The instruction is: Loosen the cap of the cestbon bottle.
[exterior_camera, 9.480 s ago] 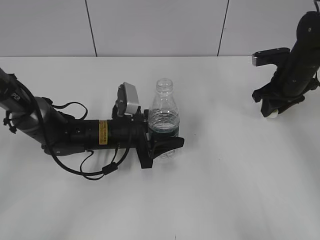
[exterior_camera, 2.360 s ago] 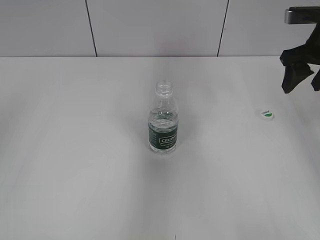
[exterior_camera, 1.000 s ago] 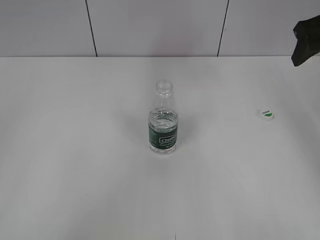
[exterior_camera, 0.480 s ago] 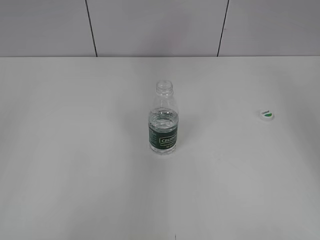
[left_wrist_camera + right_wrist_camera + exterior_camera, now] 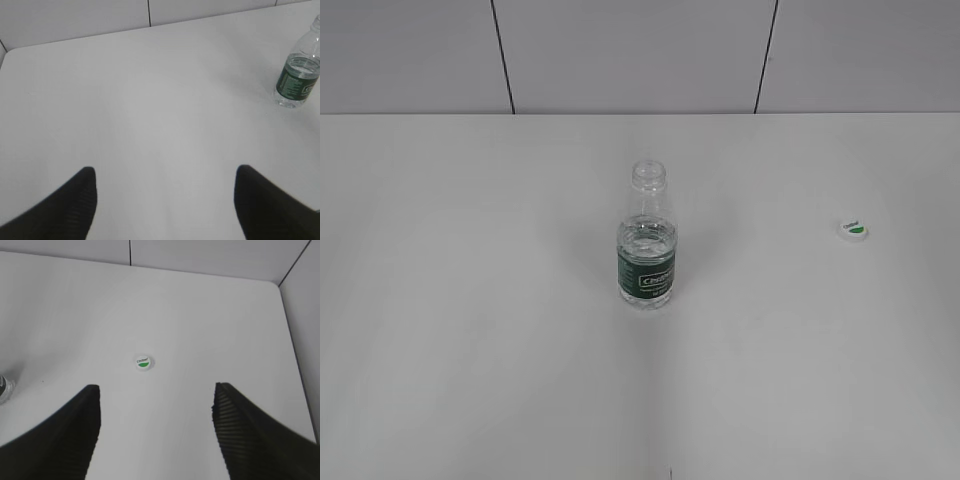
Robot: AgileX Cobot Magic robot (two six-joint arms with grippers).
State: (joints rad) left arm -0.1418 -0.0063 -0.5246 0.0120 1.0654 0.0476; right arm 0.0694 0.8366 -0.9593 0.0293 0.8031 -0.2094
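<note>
The cestbon bottle is standing uncapped mid-worktop; the cap is lying well to its right. Beyond, the right arm has withdrawn, leaving both grippers gaping empty, so loosening looks finished.

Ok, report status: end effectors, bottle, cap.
Both end effectors open, empty. Cestbon bottle upright, uncapped. Cap on table, apart from bottle. Nothing in the way.

Green-labelled clear bottle, white-green cap

The cap lies on the table beyond the spread-apart tool.
</note>
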